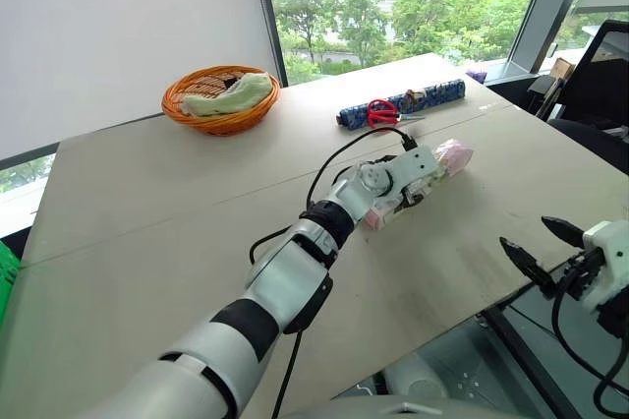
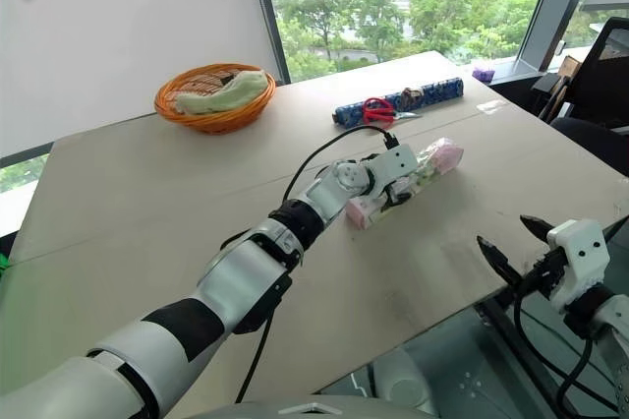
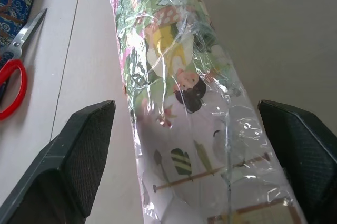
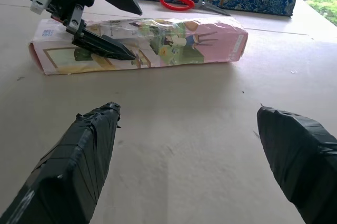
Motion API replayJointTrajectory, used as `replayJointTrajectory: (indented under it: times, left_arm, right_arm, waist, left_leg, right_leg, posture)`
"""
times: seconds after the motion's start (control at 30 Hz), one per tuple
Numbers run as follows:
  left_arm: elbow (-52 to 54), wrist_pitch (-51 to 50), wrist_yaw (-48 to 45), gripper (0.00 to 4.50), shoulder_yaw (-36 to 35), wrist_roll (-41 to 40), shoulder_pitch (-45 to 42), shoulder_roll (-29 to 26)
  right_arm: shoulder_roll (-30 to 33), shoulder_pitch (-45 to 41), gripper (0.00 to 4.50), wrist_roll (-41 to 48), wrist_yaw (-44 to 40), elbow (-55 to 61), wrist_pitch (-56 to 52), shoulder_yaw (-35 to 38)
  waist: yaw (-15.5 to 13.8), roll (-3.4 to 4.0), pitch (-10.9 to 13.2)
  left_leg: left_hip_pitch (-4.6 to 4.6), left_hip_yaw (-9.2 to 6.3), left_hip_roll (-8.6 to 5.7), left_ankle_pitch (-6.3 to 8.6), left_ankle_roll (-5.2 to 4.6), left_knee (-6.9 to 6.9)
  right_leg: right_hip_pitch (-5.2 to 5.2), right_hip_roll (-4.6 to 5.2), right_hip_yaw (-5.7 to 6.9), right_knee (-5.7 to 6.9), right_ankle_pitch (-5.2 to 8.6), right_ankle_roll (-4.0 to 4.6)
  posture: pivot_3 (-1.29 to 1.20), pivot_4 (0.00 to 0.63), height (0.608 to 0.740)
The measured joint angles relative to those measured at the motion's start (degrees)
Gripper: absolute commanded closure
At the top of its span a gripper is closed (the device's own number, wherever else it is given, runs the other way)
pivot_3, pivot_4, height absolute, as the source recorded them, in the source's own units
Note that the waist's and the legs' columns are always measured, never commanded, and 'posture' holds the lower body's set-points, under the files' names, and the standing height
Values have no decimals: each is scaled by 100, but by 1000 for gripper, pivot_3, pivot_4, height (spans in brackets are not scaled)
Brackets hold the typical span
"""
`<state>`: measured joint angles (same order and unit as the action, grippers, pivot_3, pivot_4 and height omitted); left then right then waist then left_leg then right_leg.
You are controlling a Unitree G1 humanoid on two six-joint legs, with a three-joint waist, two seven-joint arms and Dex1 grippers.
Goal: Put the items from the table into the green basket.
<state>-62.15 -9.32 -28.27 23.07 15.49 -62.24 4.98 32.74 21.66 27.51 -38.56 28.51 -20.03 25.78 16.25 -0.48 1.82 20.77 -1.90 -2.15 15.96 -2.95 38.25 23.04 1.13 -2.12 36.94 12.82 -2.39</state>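
The long packet (image 1: 432,171) with pink ends and a pale patterned wrapper lies flat on the table (image 1: 147,212), right of the middle. My left gripper (image 4: 118,24) is open and straddles the packet's near part, one finger on each side; the left wrist view shows the wrapper (image 3: 184,108) between the two black pads. My right gripper (image 1: 528,234) hangs open and empty off the table's near right edge, pointing toward the packet. A sliver of the green basket (image 1: 4,281) shows at the far left edge, past the table.
Red-handled scissors (image 1: 383,111) lie against a dark blue patterned roll (image 1: 437,94) just behind the packet. A round orange wicker basket (image 1: 220,96) with a pale green cloth stands at the back. A black chair (image 1: 604,75) is at the right.
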Motion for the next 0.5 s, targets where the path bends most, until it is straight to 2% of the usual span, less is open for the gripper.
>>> replayJointTrajectory:
  times: [0.2, 0.3, 0.4, 0.47, 0.5]
  left_arm:
    - [-87, -84, -35, 12, -5, 22, 18, 9]
    - [-94, -97, -61, 615, -5, 28, 44, 8]
    - [-94, -101, -149, 1830, -5, 27, 66, 17]
    - [-87, -101, -150, 2826, -12, 26, 64, 12]
    - [-85, -99, -151, 3121, -14, 26, 64, 11]
  right_arm:
    - [-119, 18, 0, 487, -236, 216, 48, 2]
    - [-95, 153, 0, 592, -334, 246, 33, 18]
    - [40, 322, 0, 748, -448, 246, -9, 197]
    - [144, 388, 0, 885, -526, 246, -76, 338]
    - [162, 404, 0, 919, -548, 246, -96, 362]
  waist:
    - [8, 0, 0]
    - [7, -1, 0]
    - [14, -2, 1]
    - [15, -6, 2]
    - [13, -6, 2]
  left_leg:
    - [0, -1, 1, 10, 18, -1]
    - [-1, -1, 2, 11, 19, -1]
    - [-1, 0, 2, 12, 20, -1]
    - [-12, -4, 2, 13, 23, -1]
    - [-18, -7, 2, 14, 24, -1]
  right_leg:
    - [-2, 0, 0, 0, -1, -2]
    - [-6, 1, 0, -1, -1, -3]
    - [-9, 10, -1, -1, -2, -4]
    - [-30, 26, 5, -2, -2, -5]
    - [-37, 28, 9, -3, -2, -5]
  posture:
    - [-309, 0, 740]
    - [-309, 0, 740]
    - [-308, 0, 740]
    - [-308, 0, 740]
    - [-308, 0, 740]
